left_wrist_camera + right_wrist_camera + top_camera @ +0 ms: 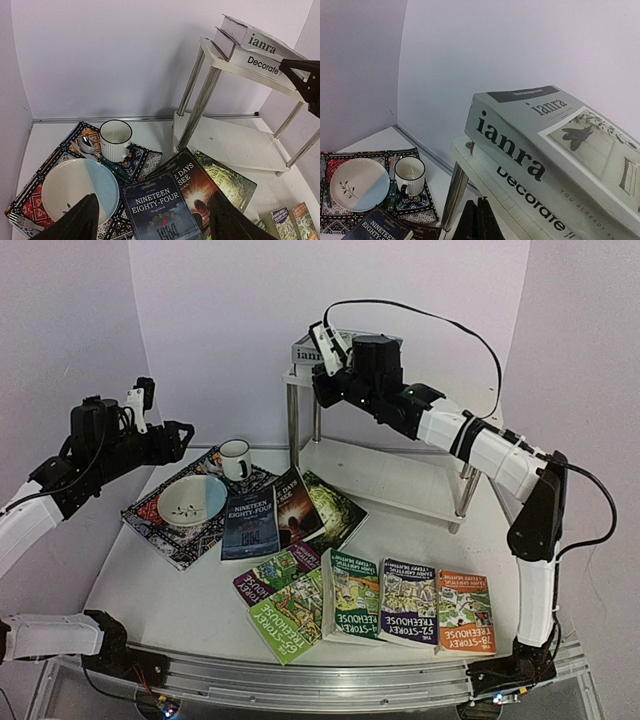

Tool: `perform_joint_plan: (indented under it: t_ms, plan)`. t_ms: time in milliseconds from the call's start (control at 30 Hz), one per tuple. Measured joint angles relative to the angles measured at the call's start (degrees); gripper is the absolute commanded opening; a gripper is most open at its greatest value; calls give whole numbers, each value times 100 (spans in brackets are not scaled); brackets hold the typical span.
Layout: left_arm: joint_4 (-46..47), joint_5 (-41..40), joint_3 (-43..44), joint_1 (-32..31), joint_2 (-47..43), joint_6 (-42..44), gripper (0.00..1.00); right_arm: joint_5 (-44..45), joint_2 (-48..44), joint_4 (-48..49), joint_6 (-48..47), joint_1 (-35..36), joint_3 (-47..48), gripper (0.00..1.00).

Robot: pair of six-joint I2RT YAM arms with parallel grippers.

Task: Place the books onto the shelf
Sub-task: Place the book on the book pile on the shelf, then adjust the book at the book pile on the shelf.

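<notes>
Pressed together on nothing at the bottom edge of the right wrist view: right fingers (470, 222). Just beyond, two grey-white books (535, 150) stacked flat on the shelf (495, 200) top board. Spread wide and empty, left fingers (75, 222), hovering left of Nineteen Eighty-Four (160, 210), long axis toward frame bottom. Further out, lower centre of the top view, Treehouse books (400, 600) flat on the counter (150, 590), well apart from both. Probably left arm nearer the dark novels, right arm nearer the Treehouse row.
</notes>
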Motion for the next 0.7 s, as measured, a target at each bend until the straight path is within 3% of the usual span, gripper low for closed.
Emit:
perform_joint_plan:
  t_ms: [700]
  plan:
    - [0, -16, -5, 0, -67, 95, 77, 683, 371, 247, 118, -270, 489, 0]
